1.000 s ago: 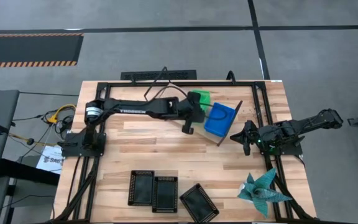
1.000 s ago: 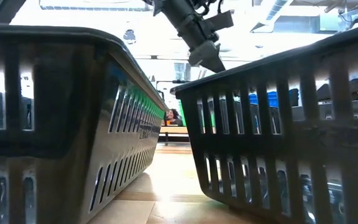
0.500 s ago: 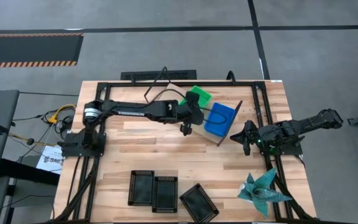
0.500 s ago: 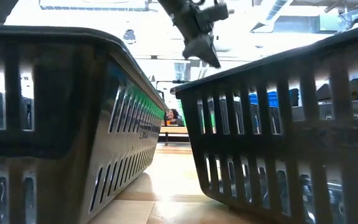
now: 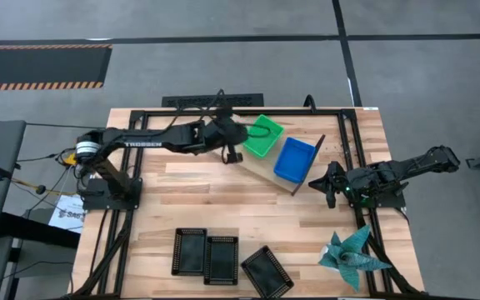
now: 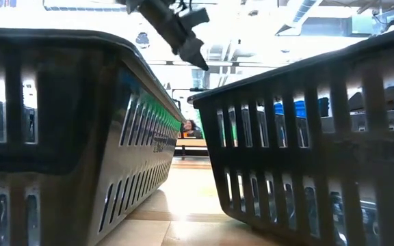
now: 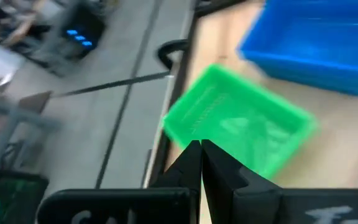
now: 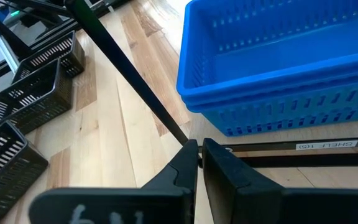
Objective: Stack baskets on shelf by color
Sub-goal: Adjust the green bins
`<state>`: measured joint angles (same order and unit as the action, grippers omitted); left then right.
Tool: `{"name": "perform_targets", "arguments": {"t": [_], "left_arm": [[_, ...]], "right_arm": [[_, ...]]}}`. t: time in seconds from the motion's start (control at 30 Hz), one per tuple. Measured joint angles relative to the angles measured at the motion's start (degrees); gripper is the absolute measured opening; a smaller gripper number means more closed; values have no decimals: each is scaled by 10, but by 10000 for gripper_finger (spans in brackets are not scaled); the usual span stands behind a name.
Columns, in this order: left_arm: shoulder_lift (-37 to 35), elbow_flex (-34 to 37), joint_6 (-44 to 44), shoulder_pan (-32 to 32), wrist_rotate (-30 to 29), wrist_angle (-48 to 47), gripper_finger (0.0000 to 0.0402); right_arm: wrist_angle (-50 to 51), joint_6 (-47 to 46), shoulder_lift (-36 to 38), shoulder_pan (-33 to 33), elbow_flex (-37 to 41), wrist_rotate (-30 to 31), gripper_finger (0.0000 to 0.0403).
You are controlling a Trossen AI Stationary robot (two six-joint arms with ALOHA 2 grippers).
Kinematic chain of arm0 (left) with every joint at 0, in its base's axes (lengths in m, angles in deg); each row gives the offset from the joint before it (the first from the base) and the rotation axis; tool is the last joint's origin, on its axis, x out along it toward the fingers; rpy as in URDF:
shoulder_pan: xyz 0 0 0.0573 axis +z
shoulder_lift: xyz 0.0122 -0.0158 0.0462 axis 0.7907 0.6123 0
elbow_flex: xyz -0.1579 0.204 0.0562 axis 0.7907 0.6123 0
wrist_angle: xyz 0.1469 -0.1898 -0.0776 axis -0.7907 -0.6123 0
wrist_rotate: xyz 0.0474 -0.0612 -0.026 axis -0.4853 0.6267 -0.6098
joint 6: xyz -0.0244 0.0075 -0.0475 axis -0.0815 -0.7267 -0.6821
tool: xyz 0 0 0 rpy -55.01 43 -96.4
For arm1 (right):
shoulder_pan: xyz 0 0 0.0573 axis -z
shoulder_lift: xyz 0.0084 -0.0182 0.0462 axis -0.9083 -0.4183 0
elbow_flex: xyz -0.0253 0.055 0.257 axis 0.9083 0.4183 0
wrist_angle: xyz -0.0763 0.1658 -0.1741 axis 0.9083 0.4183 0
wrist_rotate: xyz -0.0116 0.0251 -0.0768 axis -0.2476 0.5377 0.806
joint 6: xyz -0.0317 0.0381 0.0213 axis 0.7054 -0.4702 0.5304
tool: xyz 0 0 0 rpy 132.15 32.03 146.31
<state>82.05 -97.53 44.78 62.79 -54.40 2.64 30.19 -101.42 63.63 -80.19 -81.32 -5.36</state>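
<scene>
Shelf [image 5: 283, 177] is the landmark. Green baskets [image 5: 262, 137] sit stacked on its far-left end, blue baskets [image 5: 294, 159] beside them at mid-board. 3 black baskets [image 5: 221, 259] lie on the table close together, on the near side of the shelf. Left gripper [image 5: 232, 156] hovers just off the green stack, away from the blue one, fingers pressed together, holding nothing. Right gripper [image 5: 327, 184] waits at the shelf's near-right end, fingers nearly together, also bare. Judged step: green and blue appear done; black stack remains. Next move calls for reaching to a black basket and opening the fingers over its rim.
</scene>
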Motion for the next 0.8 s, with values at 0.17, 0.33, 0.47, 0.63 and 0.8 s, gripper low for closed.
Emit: {"name": "perform_targets", "arguments": {"t": [0.17,0.33,0.47,0.63,0.8], "left_arm": [[-9,105,19,55,-6,182,0],[-5,110,-24,101,49,178,0],[-5,110,-56,119,71,174,0],[18,106,-75,129,113,152,0],[63,83,-79,130,116,153,0]], "right_arm": [[-1,0,0,0,0,0,50],[-3,0,0,0,0,0,50],[-3,0,0,0,0,0,50],[-5,0,0,0,0,1,50],[-6,-1,0,0,0,1,50]]}}
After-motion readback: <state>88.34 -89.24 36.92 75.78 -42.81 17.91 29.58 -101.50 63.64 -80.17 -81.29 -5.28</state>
